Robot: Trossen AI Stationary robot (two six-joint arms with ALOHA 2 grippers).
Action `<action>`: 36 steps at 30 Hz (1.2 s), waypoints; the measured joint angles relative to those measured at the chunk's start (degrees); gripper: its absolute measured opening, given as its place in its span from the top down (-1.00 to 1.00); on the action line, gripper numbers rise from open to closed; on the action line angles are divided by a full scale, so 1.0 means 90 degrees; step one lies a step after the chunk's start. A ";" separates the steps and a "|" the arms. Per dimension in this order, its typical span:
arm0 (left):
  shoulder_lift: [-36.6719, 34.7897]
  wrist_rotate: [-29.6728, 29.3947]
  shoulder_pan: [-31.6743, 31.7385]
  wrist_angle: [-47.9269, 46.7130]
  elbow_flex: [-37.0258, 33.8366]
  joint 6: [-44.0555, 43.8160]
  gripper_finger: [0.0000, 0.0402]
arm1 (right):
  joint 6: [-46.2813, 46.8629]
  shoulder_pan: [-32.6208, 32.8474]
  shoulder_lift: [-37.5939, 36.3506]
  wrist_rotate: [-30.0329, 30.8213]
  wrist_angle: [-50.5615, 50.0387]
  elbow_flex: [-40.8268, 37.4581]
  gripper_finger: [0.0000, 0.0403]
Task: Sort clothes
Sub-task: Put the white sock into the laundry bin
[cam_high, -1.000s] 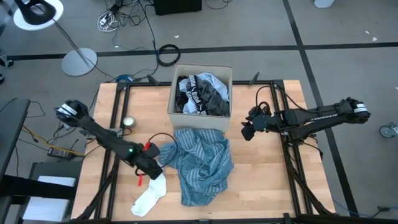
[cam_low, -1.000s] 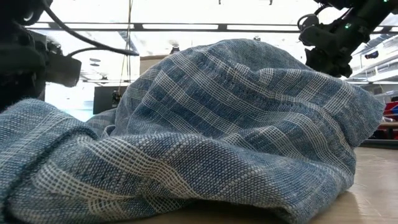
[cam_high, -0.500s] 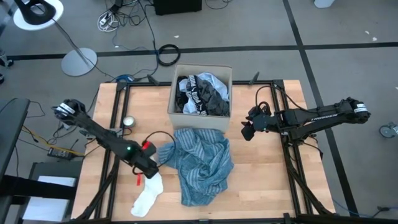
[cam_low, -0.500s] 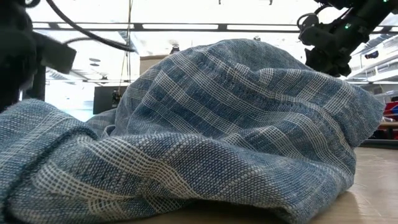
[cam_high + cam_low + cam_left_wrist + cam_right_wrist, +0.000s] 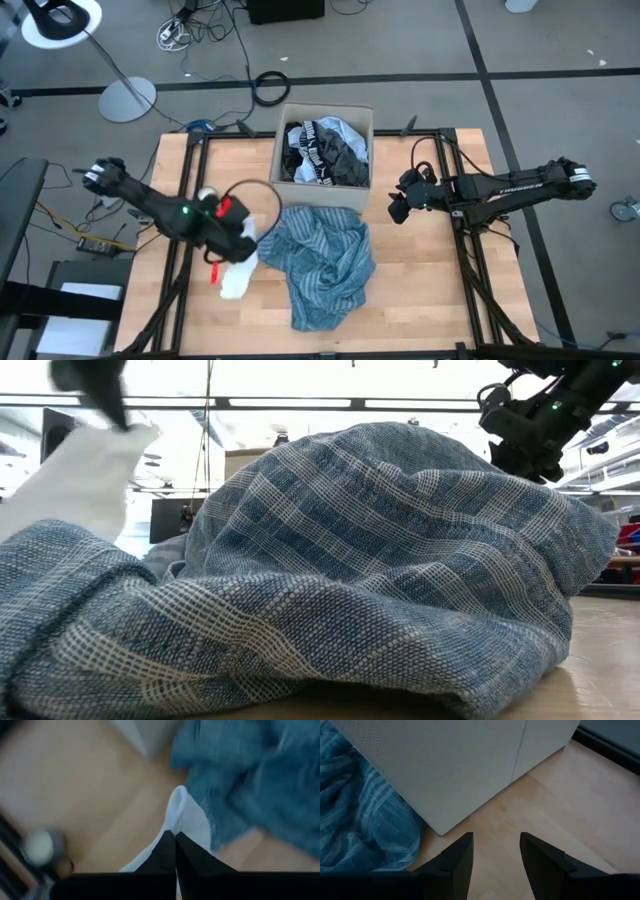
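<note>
Left gripper (image 5: pixel 240 234) clenched on white sock (image 5: pixel 236 275), left-centre of high view; light, limp, dangles; pinched at cuff.

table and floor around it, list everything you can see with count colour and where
blue striped shirt: 1, blue and white, crumpled mid-table in front of the box
white sock: 1, white, hanging from the left hand, off the table
red strip: 1, red, at the left hand; whether held, cannot tell
cardboard box: 1, tan, back centre of table
clothes in box: several, black, grey-white, pale blue
wooden table: 1, light wood
lamp base: 1, white, floor behind
cable coil: 1, black, floor behind
left hand: shut on white sock
right hand: open, right of box
</note>
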 joint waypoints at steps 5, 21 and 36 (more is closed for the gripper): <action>0.0002 -0.0675 0.0775 0.0024 0.0883 0.1375 1.00 | 0.0000 0.0000 0.0001 -0.0001 0.0011 0.0000 0.19; 0.0023 -0.0568 0.3654 0.4165 0.2987 0.6833 1.00 | 0.0017 0.0002 0.0002 -0.0002 0.0038 0.0000 0.19; 0.0476 0.0595 0.4686 0.5139 0.2548 0.7271 0.94 | 0.0010 0.0005 0.0015 -0.0005 0.0038 0.0000 0.19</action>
